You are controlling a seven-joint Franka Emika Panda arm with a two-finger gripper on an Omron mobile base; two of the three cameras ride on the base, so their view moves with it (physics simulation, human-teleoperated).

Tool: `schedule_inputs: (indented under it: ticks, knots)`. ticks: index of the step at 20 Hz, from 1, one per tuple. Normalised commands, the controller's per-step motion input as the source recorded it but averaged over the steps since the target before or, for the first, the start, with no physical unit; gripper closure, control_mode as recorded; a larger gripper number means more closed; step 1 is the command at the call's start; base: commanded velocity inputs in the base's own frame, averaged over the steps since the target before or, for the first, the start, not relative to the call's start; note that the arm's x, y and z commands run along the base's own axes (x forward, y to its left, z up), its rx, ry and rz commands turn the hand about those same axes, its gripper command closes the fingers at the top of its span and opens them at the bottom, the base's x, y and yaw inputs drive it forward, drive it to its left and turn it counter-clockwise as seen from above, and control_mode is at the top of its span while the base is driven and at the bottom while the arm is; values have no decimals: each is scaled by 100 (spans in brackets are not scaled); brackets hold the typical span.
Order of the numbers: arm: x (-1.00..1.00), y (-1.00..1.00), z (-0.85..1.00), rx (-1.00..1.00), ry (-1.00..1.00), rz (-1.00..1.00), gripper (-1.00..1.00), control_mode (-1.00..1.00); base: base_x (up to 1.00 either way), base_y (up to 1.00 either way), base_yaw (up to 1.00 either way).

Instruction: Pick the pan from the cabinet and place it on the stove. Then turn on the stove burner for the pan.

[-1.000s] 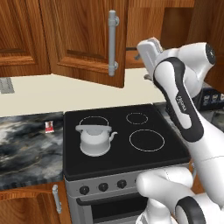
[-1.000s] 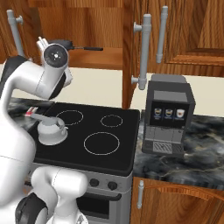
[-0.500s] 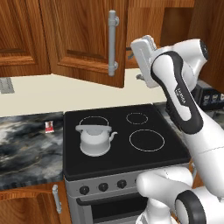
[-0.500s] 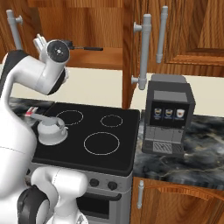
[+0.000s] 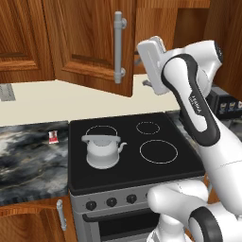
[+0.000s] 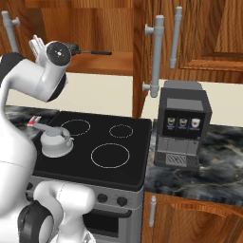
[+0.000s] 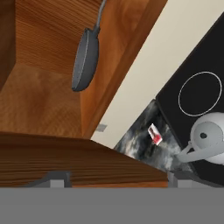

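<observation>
Pan point(image 7: 85, 59) is sitting on the shelf inside the open cabinet point(image 5: 90, 42), and we are seeing it edge-on in the hand view, well ahead of the gripper point(image 7: 113, 178) and apart from it. In the right base view we are picking out its thin straight handle point(image 6: 95, 52) running along the shelf toward the right, with the bowl tucked behind the arm's wrist; so we are judging the long axis as lying left-right along the shelf, handle end to the right. We are reading the gripper as released and empty: its two fingertips point(image 7: 54, 179) are standing wide apart at the bottom of the hand view with nothing between them, only the wooden door edge below.

We are judging that the hand is raised at shelf height, just in front of the cabinet opening and above the left rear of the stove point(image 5: 137, 175), and the coming move is going left, pushing the cabinet door further open. White kettle point(image 5: 101, 151) is occupying the near-left ring; the large burner ring point(image 5: 159, 151) near right is looking free.
</observation>
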Motion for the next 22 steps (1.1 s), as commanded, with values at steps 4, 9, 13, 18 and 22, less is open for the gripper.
schedule_inputs:
  ticks: [4,9,13,18,22]
  knots:
    - [-28,59,-1,0,0,9,-100,-100,0,0,0]
    - [-16,79,-12,0,0,14,-100,-100,0,0,0]
    - [-14,90,-17,0,0,17,-100,-100,0,0,0]
    - [-14,90,-14,0,0,17,-100,-100,0,0,0]
    - [-16,86,-13,0,0,18,-100,-100,0,0,0]
